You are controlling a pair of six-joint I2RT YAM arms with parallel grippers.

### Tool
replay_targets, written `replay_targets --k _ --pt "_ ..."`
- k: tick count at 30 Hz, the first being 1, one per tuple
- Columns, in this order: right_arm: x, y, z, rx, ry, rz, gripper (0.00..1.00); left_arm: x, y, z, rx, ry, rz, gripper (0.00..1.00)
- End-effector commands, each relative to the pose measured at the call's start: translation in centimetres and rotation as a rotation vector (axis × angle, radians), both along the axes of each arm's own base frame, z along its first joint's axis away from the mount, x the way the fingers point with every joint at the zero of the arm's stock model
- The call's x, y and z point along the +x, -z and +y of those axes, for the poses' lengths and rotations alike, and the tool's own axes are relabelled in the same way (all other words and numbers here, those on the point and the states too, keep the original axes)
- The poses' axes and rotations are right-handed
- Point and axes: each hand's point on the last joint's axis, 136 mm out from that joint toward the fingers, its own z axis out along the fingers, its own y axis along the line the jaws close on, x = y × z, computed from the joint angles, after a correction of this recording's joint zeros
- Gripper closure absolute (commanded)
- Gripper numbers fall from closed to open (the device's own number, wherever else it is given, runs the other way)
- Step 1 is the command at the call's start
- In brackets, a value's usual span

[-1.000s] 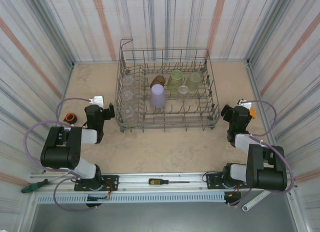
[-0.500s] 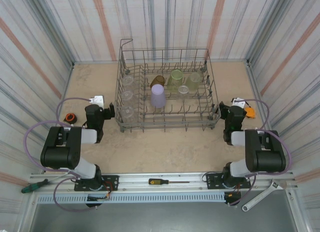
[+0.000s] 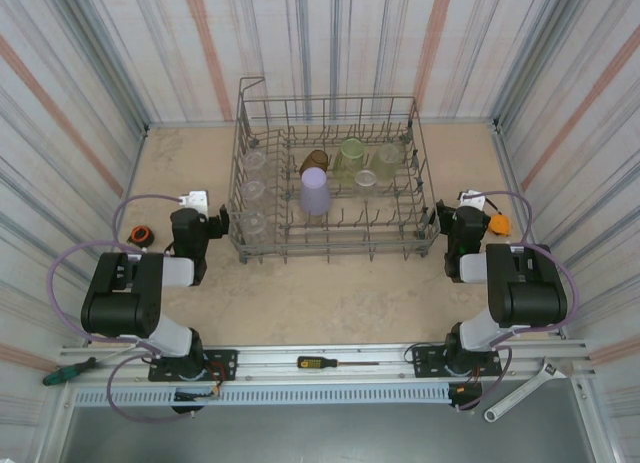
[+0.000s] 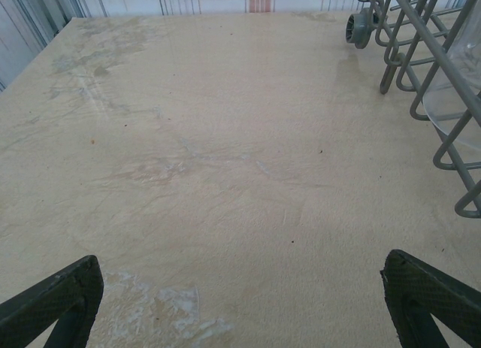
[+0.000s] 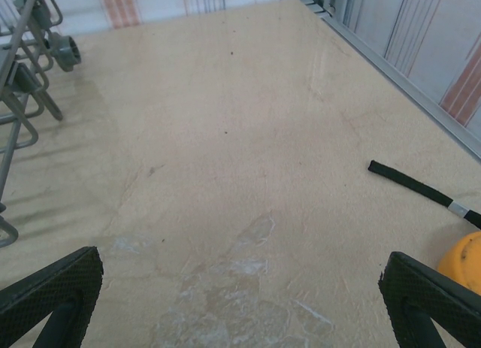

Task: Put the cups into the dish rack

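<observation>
Pale beige tabletop, scuffed and streaked, lies between striped wall panels. On its far half stands the large grey wire dish rack, rectangular, with rows of upright tines and tall sides. Every small plastic cup I can see is inside it. Three clear colourless tumblers stand in a column along its left side, and a tall lavender tumbler stands near the middle with an amber-brown tumbler just behind it. A pale green tumbler and a yellowish-clear tumbler sit toward the back right, with another clear tumbler in front of those two. My left gripper sits low just outside the rack's front left corner, its fingers spread wide with nothing between them; my left wrist view has the rack's wire at its right edge. My right gripper sits just beside the front right corner, likewise spread wide and empty. A small orange round object and a thin black strip lie on the table to its right.
</observation>
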Motion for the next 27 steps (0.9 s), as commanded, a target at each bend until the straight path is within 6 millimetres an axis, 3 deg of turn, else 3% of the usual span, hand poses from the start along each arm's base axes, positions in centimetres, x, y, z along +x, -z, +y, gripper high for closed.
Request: replay_targets --k 1,27 --pt "0.53 -0.26 0.93 -0.009 -0.043 0.0 0.01 0.43 -0.74 0.14 0.015 0.005 -0.013 0.01" --pt "0.52 -0.15 1.02 -0.013 -0.045 0.006 0.01 0.43 -0.74 0.12 0.015 0.006 -0.013 0.01"
